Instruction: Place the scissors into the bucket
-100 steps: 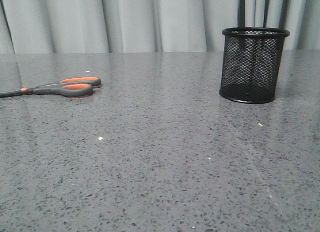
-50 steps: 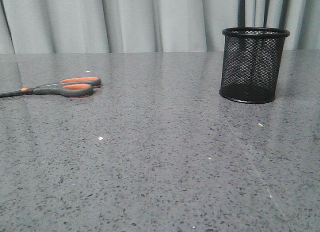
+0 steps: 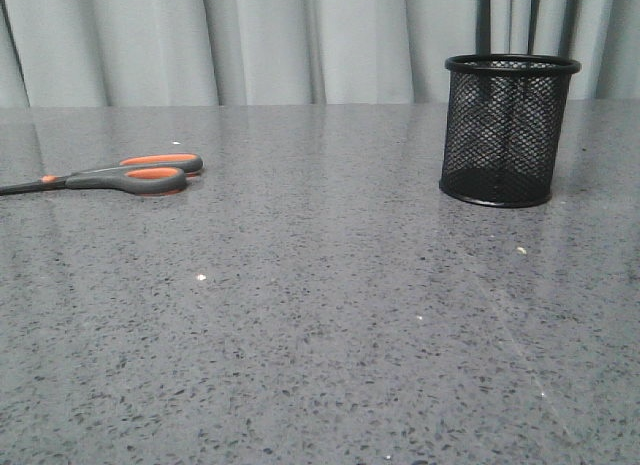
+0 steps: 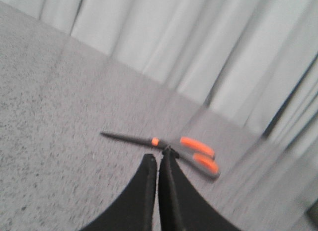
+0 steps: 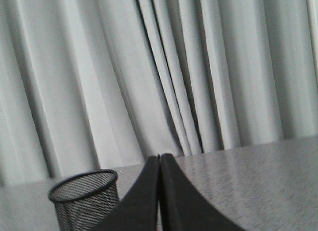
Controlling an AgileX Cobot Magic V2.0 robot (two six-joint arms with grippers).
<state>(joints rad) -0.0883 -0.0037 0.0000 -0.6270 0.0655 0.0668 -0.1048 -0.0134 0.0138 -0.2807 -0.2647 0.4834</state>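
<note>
Now both grippers pressed together, scissors waiting

Left gripper (image 4: 158, 157) is hovering over the speckled table (image 3: 320, 335), fingers meeting, holding nothing. Flat scissors (image 3: 125, 174) are lying far left; the mesh bucket (image 3: 508, 129) is standing upright far right. Right gripper (image 5: 159, 156) likewise pinched, empty.

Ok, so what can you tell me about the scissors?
The scissors lie flat on the grey speckled table, at its left side in the front view, far from the black mesh bucket. The handles are dark grey with orange linings, and an orange dot marks the pivot. The long dark blades are closed and point left, past the picture's edge. Nothing touches them except the table; the left tool, shut, is seen just in front of them in the wrist view.
</note>
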